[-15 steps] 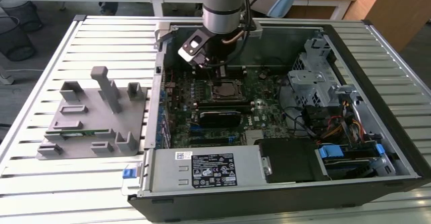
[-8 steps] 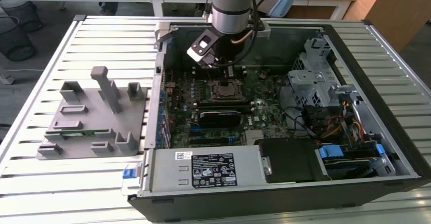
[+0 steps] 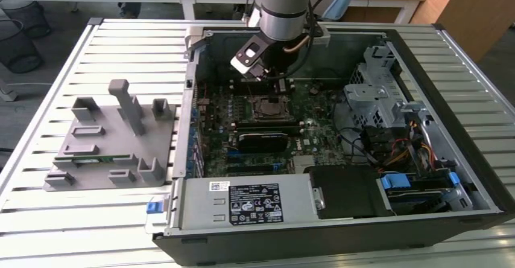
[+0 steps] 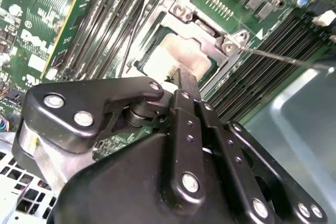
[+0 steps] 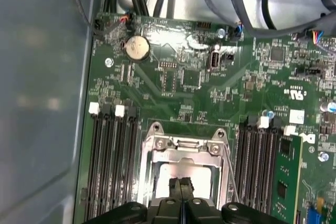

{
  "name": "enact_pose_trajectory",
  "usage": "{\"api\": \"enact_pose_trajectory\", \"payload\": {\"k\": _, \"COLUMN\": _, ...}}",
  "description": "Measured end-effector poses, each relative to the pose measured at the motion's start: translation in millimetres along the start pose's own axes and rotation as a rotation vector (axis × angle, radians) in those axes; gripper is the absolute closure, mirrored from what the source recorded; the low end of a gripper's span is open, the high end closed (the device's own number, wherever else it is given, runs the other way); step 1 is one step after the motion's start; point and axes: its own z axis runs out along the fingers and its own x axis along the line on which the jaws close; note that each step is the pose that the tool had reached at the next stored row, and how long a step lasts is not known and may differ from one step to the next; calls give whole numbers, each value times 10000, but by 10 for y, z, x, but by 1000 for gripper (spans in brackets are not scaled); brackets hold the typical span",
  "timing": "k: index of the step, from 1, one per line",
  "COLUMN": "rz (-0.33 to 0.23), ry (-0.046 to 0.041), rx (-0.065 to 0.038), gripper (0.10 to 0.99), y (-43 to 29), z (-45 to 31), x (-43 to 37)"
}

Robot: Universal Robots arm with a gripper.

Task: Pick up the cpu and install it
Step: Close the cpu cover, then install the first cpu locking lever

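Work is centring on the socket [image 5: 181, 148] in the middle of the board [image 5: 173, 72]. We are holding the end effector [image 5: 181, 187] narrow, its two fingers [image 5: 176, 192] pressed together with nothing between them, tips right over the cpu [image 5: 202, 179]. The cpu is lying flat inside the socket, silver top up, with the metal frame round its edges. Whether the tips are touching the lid or hanging just clear of it, we are not able to tell. We are judging that the fingers are closed so they are acting as one slim probe, fitting inside the frame's window where a wide spread would be catching its sides. The chip is lying square to the frame, which is suggesting to us that it is seated rather than carried.

Room is looking tight. Dark memory slots [image 5: 113, 166] are flanking the socket on both sides. A thin lever wire [image 5: 229, 174] is running along one frame edge, and a green memory stick [image 5: 289, 182] is standing just beyond.

In the exterior view the arm [image 3: 281, 8] is reaching down into the open case [image 3: 322, 244] on the table [image 3: 129, 51]. A black block [image 3: 262, 140] is sitting just near of the socket, and a drive cage [image 3: 374, 93] is standing well apart to the exterior view's right. A grey tray [image 3: 105, 141] is resting on the table to the exterior view's left of the case. We are finding open room only straight above.
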Motion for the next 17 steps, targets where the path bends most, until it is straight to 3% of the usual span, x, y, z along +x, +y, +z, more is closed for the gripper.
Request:
{"api": "enact_pose_trajectory", "payload": {"k": 7, "rz": 1, "ry": -1, "rx": 1, "gripper": 980, "y": 36, "z": -19, "x": -3}}
{"api": "enact_pose_trajectory", "payload": {"k": 17, "rz": 0, "ry": 1, "rx": 0, "gripper": 980, "y": 40, "z": -324, "x": -6}}
